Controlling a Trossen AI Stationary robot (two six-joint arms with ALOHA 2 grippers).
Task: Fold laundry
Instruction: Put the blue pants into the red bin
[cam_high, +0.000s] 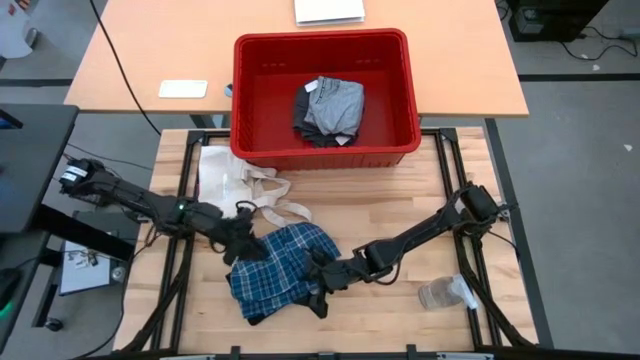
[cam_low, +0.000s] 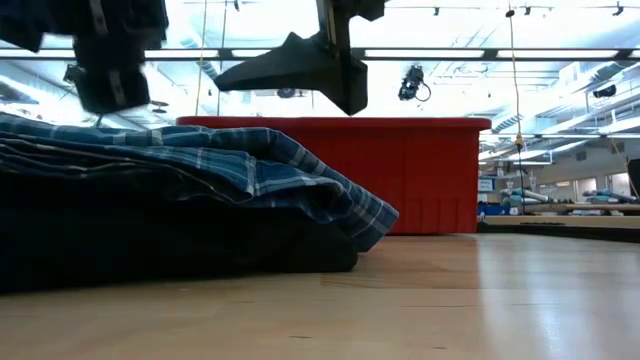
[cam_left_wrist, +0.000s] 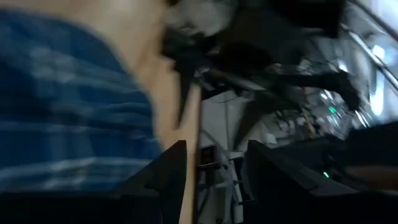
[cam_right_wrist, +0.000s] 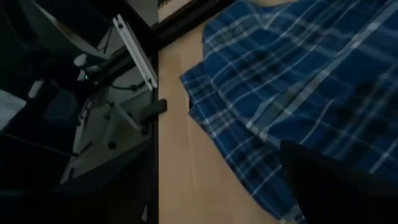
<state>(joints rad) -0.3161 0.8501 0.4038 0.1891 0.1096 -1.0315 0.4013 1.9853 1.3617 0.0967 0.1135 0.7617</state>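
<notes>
The blue-and-white plaid shirt (cam_high: 280, 268) lies bunched in several layers on the wooden table, near its front middle; it also shows in the low view (cam_low: 230, 165). The dark grey garment (cam_high: 328, 108) lies crumpled inside the red bin. My left gripper (cam_high: 245, 243) hovers partly open over the shirt's left edge; its wrist view shows the plaid cloth (cam_left_wrist: 68, 124) beside its fingers. My right gripper (cam_high: 320, 283) hovers open over the shirt's right edge, with the plaid cloth (cam_right_wrist: 298, 81) below it. In the low view both grippers hang clear above the cloth.
The red bin (cam_high: 250, 100) stands at the table's far edge. A cream tote bag (cam_high: 235, 180) with long straps lies left of the shirt, toward the bin. A clear plastic bottle (cam_high: 445, 292) lies near the table's right front. Bare wood shows between shirt and bottle.
</notes>
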